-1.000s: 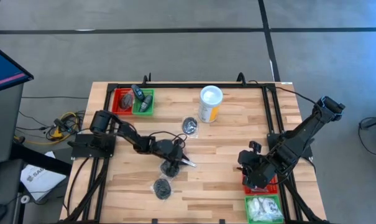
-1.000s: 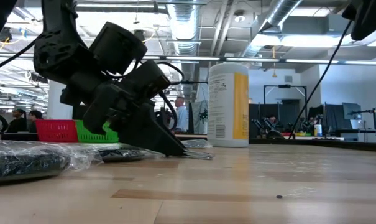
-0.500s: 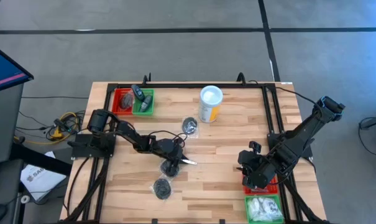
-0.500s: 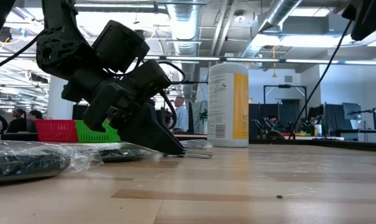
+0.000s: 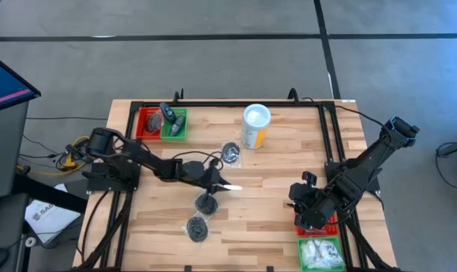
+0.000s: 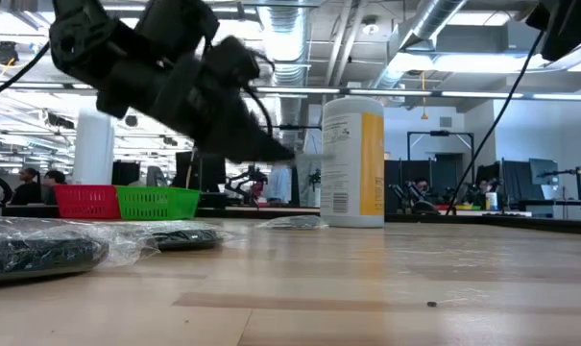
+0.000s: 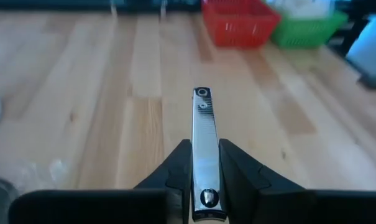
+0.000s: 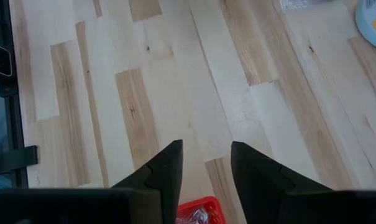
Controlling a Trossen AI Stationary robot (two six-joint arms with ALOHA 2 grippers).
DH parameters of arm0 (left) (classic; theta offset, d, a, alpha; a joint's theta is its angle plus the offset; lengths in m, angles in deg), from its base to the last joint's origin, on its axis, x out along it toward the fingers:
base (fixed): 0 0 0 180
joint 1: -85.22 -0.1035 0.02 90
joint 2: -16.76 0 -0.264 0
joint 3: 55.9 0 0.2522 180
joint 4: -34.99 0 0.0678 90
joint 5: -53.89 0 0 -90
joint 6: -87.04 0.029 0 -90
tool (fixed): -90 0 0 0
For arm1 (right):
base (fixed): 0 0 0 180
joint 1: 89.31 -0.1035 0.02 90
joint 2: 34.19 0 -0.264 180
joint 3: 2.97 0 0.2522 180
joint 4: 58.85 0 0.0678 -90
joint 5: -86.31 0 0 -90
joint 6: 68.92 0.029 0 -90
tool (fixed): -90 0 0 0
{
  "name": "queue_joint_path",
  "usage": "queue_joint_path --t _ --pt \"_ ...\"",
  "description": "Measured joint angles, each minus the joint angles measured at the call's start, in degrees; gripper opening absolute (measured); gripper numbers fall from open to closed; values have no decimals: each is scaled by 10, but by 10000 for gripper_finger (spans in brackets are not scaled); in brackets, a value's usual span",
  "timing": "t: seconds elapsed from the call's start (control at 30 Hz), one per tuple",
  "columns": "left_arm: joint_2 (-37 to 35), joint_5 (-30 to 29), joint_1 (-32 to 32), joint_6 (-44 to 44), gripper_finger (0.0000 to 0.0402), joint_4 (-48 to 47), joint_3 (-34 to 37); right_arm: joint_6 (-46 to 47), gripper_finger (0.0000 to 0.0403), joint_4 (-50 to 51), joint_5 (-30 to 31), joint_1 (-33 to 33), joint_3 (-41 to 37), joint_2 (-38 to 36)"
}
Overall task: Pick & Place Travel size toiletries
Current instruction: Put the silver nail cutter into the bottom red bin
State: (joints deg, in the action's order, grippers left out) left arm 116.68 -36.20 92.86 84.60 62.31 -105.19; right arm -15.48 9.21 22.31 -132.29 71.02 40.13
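Left gripper (image 7: 202,180) lifted above the middle of the wooden worktop (image 5: 273,181), pinching a flat silvery metal nail clipper (image 7: 203,140).

The clipper juts forward from between the closed fingers. Two dark round pucks in clear wrap lie below it, one (image 5: 207,202) just under the arm and one (image 5: 197,228) nearer the worktop's front edge; a third (image 5: 230,153) sits beside the yellow canister with white lid (image 5: 255,125). Red and green baskets (image 5: 162,123) stand at the far left corner. The right gripper (image 8: 203,168) waits with fingers spread near the front right corner, over a red basket (image 5: 325,224) beside a green basket holding white packets (image 5: 319,254).
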Motion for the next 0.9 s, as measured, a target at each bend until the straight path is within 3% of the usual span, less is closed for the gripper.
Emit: queue_joint_path --t 0.5,0.9 --pt "-117 -49 -3 22 52 13 -1 -73 127 -57 29 27 0 0" --pt "-130 -49 -3 37 53 86 -1 -193 127 -140 62 84 0 0"
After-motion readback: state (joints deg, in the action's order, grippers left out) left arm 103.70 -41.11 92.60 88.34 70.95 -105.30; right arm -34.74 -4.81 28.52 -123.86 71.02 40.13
